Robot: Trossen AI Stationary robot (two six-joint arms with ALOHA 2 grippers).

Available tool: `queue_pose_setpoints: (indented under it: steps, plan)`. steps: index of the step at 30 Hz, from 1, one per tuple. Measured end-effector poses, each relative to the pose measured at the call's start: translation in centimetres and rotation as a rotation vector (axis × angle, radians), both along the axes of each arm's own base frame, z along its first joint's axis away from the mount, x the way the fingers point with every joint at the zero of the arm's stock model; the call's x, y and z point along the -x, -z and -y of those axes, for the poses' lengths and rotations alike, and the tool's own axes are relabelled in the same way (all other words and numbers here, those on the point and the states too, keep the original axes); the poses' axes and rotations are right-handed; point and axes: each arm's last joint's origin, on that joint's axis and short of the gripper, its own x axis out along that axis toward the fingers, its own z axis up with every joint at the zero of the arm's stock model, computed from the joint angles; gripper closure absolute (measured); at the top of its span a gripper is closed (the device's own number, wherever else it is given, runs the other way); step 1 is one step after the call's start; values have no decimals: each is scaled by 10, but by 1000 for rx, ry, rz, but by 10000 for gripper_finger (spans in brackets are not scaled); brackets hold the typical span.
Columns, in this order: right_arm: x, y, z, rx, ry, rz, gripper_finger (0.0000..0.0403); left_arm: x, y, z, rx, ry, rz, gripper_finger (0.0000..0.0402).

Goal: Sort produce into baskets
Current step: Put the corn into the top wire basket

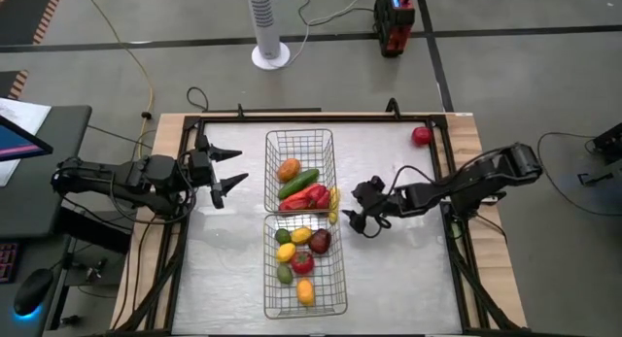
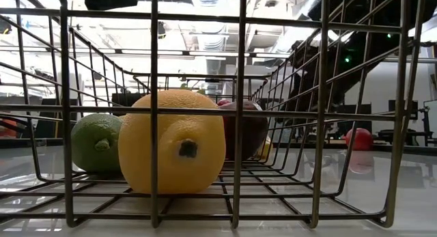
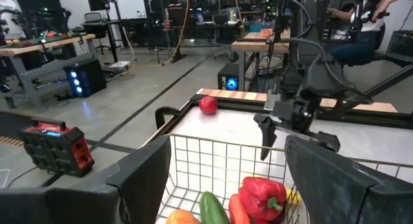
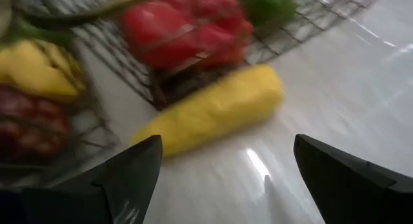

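Two wire baskets stand end to end at the table's middle. The far basket holds an orange, a cucumber and red peppers. The near basket holds lemons, limes and apples. A yellow ear of corn lies on the table along the far basket's right side; the right wrist view shows it too. My right gripper is open just right of the corn, fingers apart and clear of it. My left gripper is open, left of the far basket. A red apple sits on the table at the far right.
A raised black frame borders the table. In the low view, the near basket's mesh stands close in front, with a lemon, a lime and a dark apple inside. Bare table lies on both sides of the baskets.
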Motion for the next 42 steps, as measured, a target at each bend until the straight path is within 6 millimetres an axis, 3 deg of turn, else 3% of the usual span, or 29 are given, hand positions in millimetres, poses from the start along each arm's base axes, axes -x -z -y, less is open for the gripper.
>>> queue_pose_setpoints:
  steps: [6,15,22,27,33,42]
  plan:
    - [-16,15,1,16,-29,-3,27,0,0,0,0,0,0,110]
    - [-41,17,7,83,-48,-31,27,0,0,0,-2,1,-1,110]
    - [-31,25,18,80,-17,-171,27,0,0,0,-7,1,-8,110]
    - [-15,10,19,65,24,-247,27,0,1,0,-12,2,-11,110]
    - [-10,1,19,69,25,-240,40,0,0,0,-11,0,-4,110]
    - [-18,26,24,46,32,-294,96,0,0,0,-1,-1,0,110]
